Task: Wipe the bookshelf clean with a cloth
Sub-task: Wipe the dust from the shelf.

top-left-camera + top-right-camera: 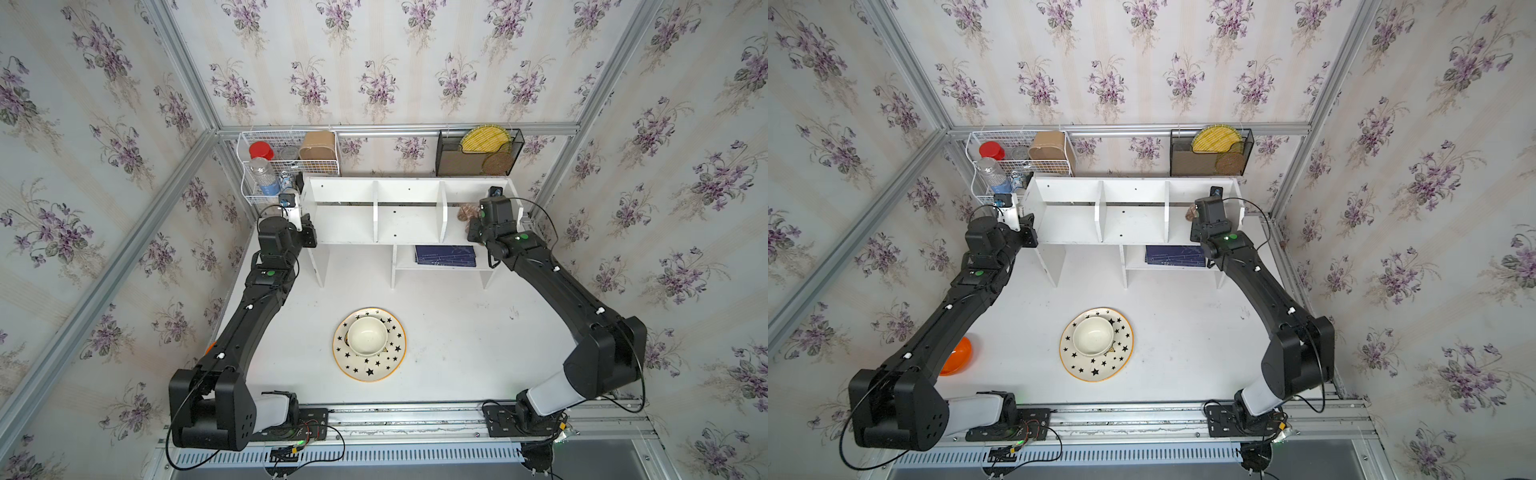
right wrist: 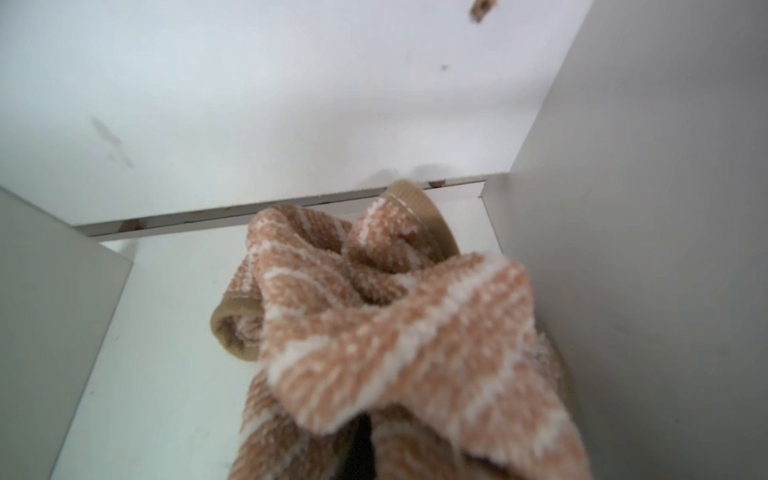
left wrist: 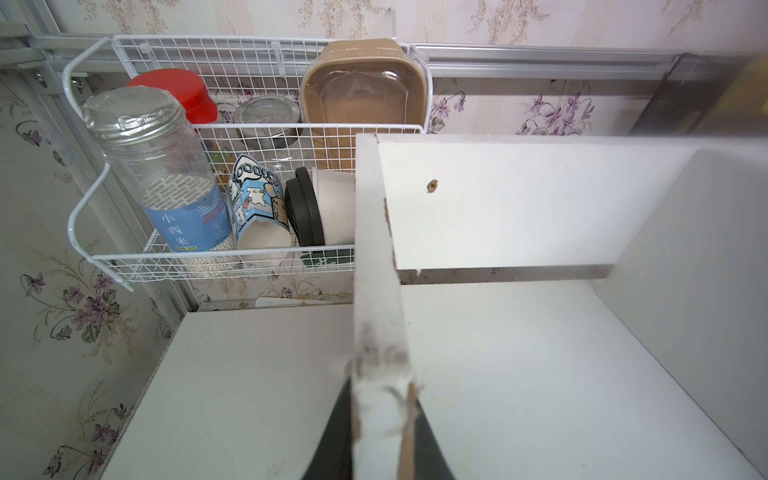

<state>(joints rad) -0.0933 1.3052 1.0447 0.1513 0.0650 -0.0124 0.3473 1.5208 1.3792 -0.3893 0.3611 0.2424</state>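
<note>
Bulging from right pincer [image 2: 360, 446]: cloth [image 2: 386, 332]

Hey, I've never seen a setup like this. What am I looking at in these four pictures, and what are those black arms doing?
It is a robot with two black arms mounted at the front of a white table, each ending in a two-finger gripper. Two pictures look down on the whole scene from above. The other two come from cameras on the arms' wrists. At the back stands a white bookshelf, with a dark book on its lower shelf. In front lies a starred plate with a bowl on it. The left gripper is shut on the bookshelf's end panel, apparently steadying it. The right gripper holds a bunched brown striped cloth inside the end compartment on its side.
</note>
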